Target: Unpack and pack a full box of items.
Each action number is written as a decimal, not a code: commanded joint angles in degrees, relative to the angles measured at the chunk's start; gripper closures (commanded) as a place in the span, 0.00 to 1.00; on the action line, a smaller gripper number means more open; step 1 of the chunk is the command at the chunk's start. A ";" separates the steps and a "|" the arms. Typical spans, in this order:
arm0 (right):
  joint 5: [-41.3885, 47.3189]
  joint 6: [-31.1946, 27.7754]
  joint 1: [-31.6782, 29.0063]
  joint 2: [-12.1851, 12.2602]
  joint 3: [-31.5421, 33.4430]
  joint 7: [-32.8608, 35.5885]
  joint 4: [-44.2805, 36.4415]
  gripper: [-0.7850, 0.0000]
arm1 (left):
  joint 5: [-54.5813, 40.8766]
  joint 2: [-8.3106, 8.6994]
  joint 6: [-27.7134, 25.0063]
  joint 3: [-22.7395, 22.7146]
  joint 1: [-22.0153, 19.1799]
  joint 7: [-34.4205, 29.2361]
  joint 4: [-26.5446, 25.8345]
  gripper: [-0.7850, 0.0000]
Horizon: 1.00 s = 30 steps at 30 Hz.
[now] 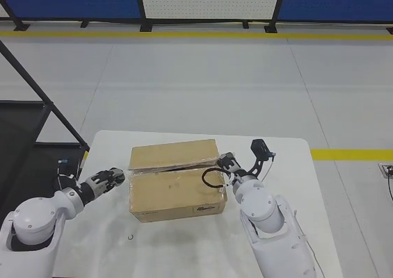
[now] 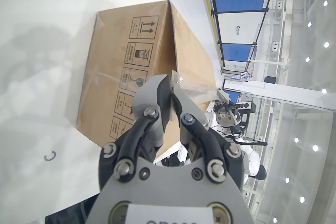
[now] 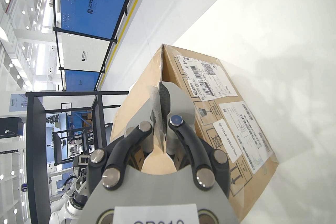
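Stiff, likely heavy cardboard box (image 1: 175, 182), best opened at its flap edges; left gripper (image 2: 171, 89) empty and right gripper (image 3: 159, 96) clamped on a flimsy clear tape strip (image 2: 195, 91).

The box (image 1: 175, 182) is plain brown cardboard. One end carries black line-drawn handling symbols (image 2: 136, 51), the other white labels (image 3: 202, 78) with black barcodes. The table (image 1: 182, 243) is white. The left gripper (image 2: 170, 87) and right gripper (image 3: 159, 91) are grey with black pads and links. The tape strip (image 2: 195, 90) is clear and glossy.
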 commanded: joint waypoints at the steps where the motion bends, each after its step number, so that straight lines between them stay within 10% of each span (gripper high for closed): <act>1: 0.09 0.01 0.06 0.01 -0.05 -0.06 0.07 1.00 | 1.77 0.16 -0.91 -0.23 0.73 1.90 -1.16 0.90; 11: 0.31 0.03 0.07 0.13 -0.18 -0.24 0.11 1.00 | 0.22 0.05 -2.57 -1.66 4.40 10.97 -7.19 0.67; 14: 0.35 0.03 0.04 0.17 -0.20 -0.26 0.07 1.00 | -1.77 -0.15 -3.09 -1.03 5.61 12.21 -9.14 0.72; 17: 0.39 0.06 0.01 0.21 -0.24 -0.29 0.01 1.00 | -2.67 -0.34 -2.93 0.50 5.91 13.05 -9.15 1.00; 30: 0.70 -0.13 0.45 0.35 -0.52 -0.01 0.28 1.00 | -5.38 -1.71 -1.30 9.49 -0.34 17.98 0.11 1.00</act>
